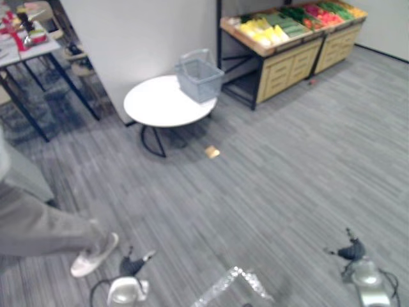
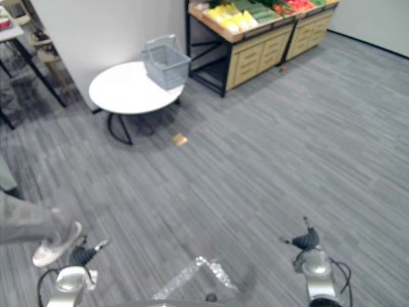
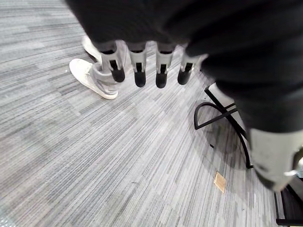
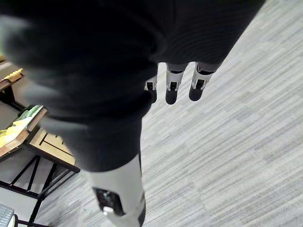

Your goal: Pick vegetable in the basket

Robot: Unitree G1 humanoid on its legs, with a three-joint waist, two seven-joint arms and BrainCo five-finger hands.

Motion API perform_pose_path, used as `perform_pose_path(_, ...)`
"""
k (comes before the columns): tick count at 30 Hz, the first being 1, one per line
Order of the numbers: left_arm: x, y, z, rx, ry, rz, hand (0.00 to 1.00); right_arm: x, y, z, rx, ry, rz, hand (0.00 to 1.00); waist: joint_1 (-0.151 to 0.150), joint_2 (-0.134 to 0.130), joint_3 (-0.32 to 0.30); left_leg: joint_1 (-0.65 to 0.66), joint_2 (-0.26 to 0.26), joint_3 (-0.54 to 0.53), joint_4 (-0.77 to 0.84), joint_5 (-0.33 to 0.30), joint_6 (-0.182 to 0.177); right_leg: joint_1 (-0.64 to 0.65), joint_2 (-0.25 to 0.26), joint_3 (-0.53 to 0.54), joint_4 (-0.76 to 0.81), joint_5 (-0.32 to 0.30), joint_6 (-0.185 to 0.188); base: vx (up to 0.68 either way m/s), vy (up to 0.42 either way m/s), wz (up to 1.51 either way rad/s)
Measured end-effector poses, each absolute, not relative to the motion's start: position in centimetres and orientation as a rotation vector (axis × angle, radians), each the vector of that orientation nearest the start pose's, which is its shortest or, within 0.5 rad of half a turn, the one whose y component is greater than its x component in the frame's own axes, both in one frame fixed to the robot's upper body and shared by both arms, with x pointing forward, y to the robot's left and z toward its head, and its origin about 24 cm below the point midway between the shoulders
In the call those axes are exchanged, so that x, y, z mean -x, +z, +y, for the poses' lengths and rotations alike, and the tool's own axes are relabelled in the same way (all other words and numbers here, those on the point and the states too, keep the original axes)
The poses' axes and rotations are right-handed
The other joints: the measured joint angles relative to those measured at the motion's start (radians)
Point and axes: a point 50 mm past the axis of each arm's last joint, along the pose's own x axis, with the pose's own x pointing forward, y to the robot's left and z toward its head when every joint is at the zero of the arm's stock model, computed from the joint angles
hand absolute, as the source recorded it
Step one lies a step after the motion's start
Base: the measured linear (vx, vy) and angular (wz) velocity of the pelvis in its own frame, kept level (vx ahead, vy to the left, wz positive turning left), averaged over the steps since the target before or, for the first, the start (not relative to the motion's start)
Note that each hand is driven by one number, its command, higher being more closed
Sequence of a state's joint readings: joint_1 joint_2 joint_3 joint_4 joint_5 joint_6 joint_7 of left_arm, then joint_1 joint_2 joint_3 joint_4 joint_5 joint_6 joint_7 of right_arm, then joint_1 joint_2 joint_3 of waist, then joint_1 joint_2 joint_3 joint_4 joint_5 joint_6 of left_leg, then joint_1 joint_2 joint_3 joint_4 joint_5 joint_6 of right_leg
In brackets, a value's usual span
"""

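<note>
Ahead, a basket (image 1: 200, 77) tops the white table (image 1: 160, 103) (striped grey floor (image 1: 275, 179)).

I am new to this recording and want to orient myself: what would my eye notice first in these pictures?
First, the wooden stand at the far right, loaded with yellow, green and red vegetables. Left of it, a grey basket sits at the edge of a round white table. Nearer, the left hand and right hand hang open over the floor, a person's white shoe beside the left.
</note>
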State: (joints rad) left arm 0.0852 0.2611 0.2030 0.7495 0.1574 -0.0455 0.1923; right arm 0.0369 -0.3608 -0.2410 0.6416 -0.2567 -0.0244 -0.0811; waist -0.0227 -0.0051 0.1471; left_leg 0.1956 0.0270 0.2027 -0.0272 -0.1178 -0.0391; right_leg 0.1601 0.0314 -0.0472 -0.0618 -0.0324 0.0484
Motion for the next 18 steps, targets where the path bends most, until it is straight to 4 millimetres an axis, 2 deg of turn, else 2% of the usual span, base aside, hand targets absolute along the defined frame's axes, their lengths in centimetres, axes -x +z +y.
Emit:
perform_pose_path(4,-15.0,-9.9,28.5,-0.331,0.447,0.74,0.0,-18.4,-6.2,-30.5,0.583,-0.277,0.634,0.0,-0.002,0.007,0.002,-0.001,0.003,-0.001,0.015,-0.003,-0.004,-0.015,0.0,-0.005,0.039,-0.021,-0.005,-0.05,-0.04,0.02)
perform_pose_path(18,-16.0,-9.4,27.6,-0.308,0.442,0.683,0.0,-17.9,-6.8,-29.8,0.557,-0.284,0.644,0.0,-0.007,0.017,0.003,-0.08,0.012,-0.024,0.029,0.002,0.0,-0.131,-0.003,-0.04,0.164,-0.086,-0.019,-0.03,-0.033,0.07)
